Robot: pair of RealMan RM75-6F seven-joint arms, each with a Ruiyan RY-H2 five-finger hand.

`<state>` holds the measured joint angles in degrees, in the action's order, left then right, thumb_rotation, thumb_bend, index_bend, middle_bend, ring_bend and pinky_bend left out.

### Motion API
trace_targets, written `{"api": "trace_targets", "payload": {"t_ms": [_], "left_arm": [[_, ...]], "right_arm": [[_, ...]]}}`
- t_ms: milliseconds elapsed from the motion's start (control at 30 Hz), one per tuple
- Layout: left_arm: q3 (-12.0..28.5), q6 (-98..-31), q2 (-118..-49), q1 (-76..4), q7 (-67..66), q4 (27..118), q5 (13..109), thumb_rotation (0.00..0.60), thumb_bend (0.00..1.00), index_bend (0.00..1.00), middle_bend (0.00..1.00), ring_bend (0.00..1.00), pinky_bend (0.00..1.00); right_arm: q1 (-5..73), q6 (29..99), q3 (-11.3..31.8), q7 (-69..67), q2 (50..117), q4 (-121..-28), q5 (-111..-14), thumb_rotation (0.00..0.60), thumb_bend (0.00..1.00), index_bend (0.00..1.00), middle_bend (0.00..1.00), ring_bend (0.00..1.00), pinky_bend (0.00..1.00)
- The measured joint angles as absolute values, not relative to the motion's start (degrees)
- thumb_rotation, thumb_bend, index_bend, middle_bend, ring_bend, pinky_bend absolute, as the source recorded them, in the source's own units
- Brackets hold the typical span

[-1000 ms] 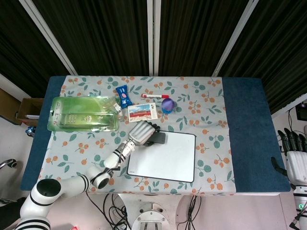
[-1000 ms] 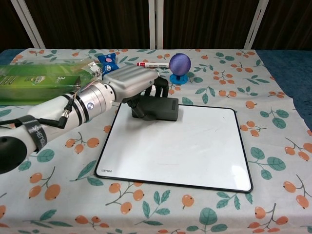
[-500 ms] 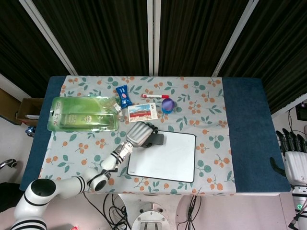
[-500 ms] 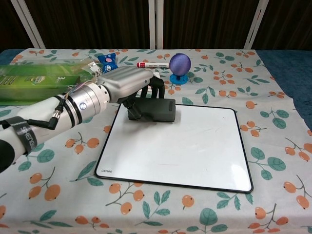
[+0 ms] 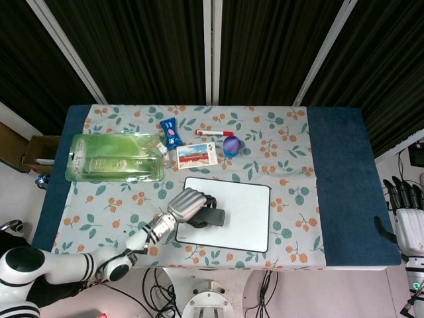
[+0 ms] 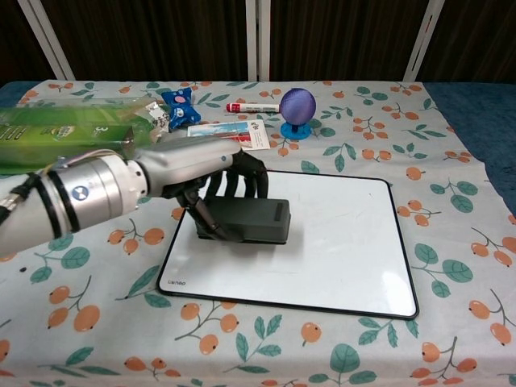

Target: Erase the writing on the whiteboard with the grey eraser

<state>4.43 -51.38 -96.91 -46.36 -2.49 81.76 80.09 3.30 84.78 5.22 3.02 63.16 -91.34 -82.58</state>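
Observation:
The whiteboard (image 5: pixel 242 212) (image 6: pixel 339 242) lies flat near the table's front edge; I see no writing on its white face. My left hand (image 5: pixel 188 205) (image 6: pixel 201 173) grips the dark grey eraser (image 5: pixel 211 217) (image 6: pixel 248 221), fingers curled over its far side and thumb on the near side. The eraser is held just above the board's left half, near the left border. My right hand (image 5: pixel 409 213) hangs off the table's right side in the head view, fingers apart and holding nothing.
Behind the board stand a purple ball on a blue base (image 6: pixel 297 107), a red-capped marker (image 6: pixel 252 106), a postcard (image 5: pixel 197 156), a blue snack packet (image 6: pixel 178 100) and a green plastic package (image 5: pixel 116 158). Blue cloth (image 5: pixel 344 179) covers the table's right end.
My left hand has lifted the eraser off the board's far-left corner and carried it toward the near edge, along the left side. The right hand has not moved.

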Motion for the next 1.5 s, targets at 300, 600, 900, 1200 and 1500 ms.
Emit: {"api": "trace_targets", "payload": {"t_ms": [300, 600, 900, 1200, 1500], "left_arm": [[2.2, -60.2, -88.6, -40.6, -2.1, 82.1, 82.6, 0.6, 0.37, 0.65, 0.63, 0.58, 0.59], [-1.7, -63.2, -86.1, -35.0, 12.1, 68.6, 85.3, 0.6, 0.33, 0.64, 0.62, 0.57, 0.59], [-3.9, -67.9, -87.4, -30.5, 18.9, 59.4, 88.7, 0.6, 0.18, 0.42, 0.53, 0.49, 0.56], [-4.9, -67.8, -88.1, -29.8, 20.2, 57.0, 90.7, 0.6, 0.03, 0.18, 0.37, 0.38, 0.44], [-4.9, -66.6, -86.6, -29.5, 16.0, 59.7, 90.6, 0.591, 0.0, 0.13, 0.24, 0.19, 0.29]], "right_arm": [[3.4, 85.5, 5.1, 3.0, 63.0, -92.0, -83.7, 0.6, 0.26, 0.0, 0.0, 0.0, 0.0], [3.2, 87.0, 5.9, 3.3, 61.6, -93.9, -83.8, 0.6, 0.27, 0.0, 0.0, 0.0, 0.0], [2.8, 87.8, 5.9, 4.9, 61.1, -95.4, -84.0, 0.6, 0.27, 0.0, 0.0, 0.0, 0.0], [2.6, 87.7, 5.7, 5.6, 61.3, -95.7, -83.8, 0.6, 0.26, 0.0, 0.0, 0.0, 0.0], [2.4, 88.2, 5.7, 5.2, 61.3, -95.5, -84.0, 0.6, 0.26, 0.0, 0.0, 0.0, 0.0]]}}
